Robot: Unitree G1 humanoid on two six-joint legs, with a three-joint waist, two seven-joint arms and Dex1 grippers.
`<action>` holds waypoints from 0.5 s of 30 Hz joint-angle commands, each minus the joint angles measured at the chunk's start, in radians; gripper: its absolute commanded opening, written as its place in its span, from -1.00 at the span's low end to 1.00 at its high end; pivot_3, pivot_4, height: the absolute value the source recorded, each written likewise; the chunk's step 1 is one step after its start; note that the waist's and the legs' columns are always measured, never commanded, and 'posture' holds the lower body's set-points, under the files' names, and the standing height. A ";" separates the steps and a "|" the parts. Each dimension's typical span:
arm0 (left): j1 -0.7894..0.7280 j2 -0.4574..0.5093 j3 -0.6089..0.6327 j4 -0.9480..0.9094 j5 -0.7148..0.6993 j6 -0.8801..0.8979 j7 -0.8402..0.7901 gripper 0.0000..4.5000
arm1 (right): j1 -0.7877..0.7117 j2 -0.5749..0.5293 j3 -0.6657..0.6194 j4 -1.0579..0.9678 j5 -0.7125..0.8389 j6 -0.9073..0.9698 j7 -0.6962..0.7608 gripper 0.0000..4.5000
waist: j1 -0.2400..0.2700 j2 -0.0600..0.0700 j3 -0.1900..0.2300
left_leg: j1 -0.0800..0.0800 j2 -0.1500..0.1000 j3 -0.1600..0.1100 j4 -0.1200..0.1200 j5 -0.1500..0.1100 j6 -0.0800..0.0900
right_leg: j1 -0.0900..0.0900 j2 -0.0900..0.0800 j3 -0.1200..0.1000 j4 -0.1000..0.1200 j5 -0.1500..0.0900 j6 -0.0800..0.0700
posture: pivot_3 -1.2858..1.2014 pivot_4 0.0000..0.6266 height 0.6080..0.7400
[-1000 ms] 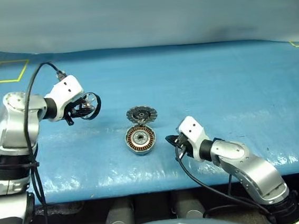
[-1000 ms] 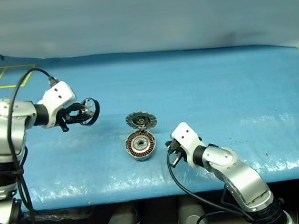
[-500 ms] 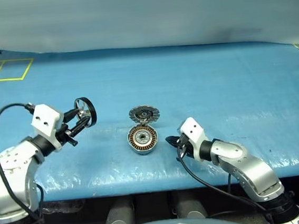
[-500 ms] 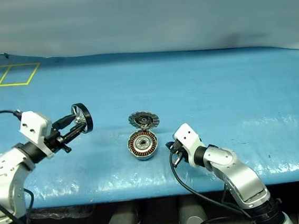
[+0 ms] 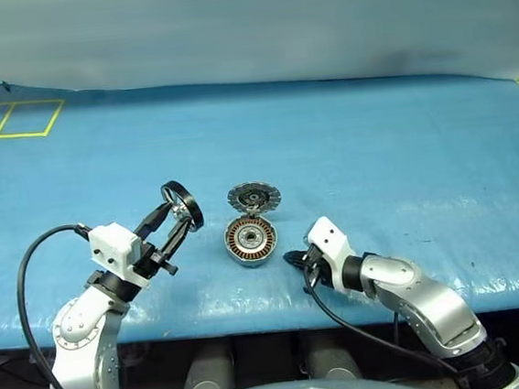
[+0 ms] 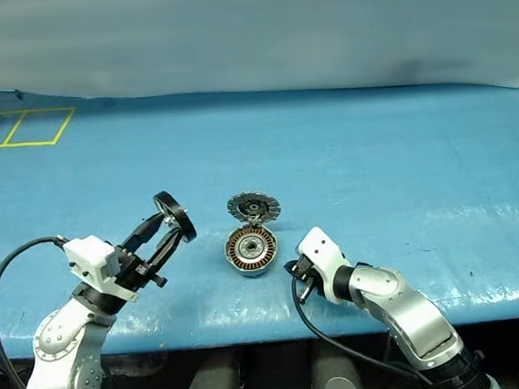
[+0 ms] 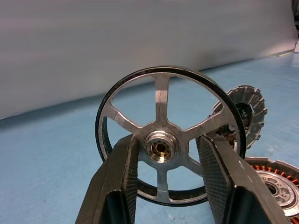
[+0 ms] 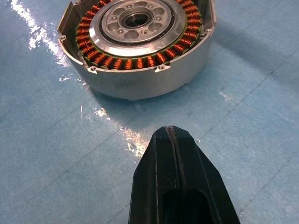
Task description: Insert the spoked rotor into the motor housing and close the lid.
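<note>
Your blue tabletop [image 5: 402,144] fills most of the head view, and the work sits at its lower centre, near the front edge where both arms can reach it. The housing [image 5: 249,240] lies flat there with its copper windings facing up, so its cup is ready to take a part from above. The lid [image 5: 253,196] stands swung back on its hinge just behind the housing, ribbed face toward you, which leaves the opening unobstructed. Your left pincer [image 5: 177,223], left of the housing in the frame, grips the rotor [image 5: 183,205] across its hub, one finger on each side between the spokes; the wheel is held on edge, off the cloth and clear of the housing, so my guess is you will need to tip it flat before lowering it onto the central hub. Your right pincer [image 5: 292,259] is clenched on nothing, tip low and pointed at the housing's wall from the lower right, near but not touching, probably parked to steady the cup or push the lid later.
</note>
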 commanded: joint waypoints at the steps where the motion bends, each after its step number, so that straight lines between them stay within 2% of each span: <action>1: 0.004 0.033 -0.055 0.000 -0.041 0.008 -0.025 -0.28 | 0.006 0.015 -0.021 -0.009 0.009 -0.047 -0.002 -1.00 | -0.001 0.000 0.000 | 0.000 0.000 0.000 0.000 0.000 0.000 | 0.000 0.000 0.000 0.000 0.000 0.000 | 0.03 -0.52 1.00; 9: -0.042 0.135 -0.183 0.044 -0.067 0.117 -0.074 -0.28 | 0.033 0.026 -0.062 -0.004 0.012 -0.107 -0.011 -1.00 | -0.001 0.000 0.000 | 0.000 0.000 0.000 0.000 0.000 0.000 | -0.001 0.000 0.000 0.000 0.000 0.000 | 0.03 -0.52 1.00; 15: -0.127 0.208 -0.219 0.084 -0.091 0.174 -0.127 -0.28 | 0.045 0.032 -0.076 -0.011 0.010 -0.136 -0.013 -1.00 | -0.003 0.001 0.000 | -0.002 0.000 0.000 -0.001 0.000 0.000 | -0.003 0.000 0.000 0.000 0.000 0.000 | 0.03 -0.52 1.00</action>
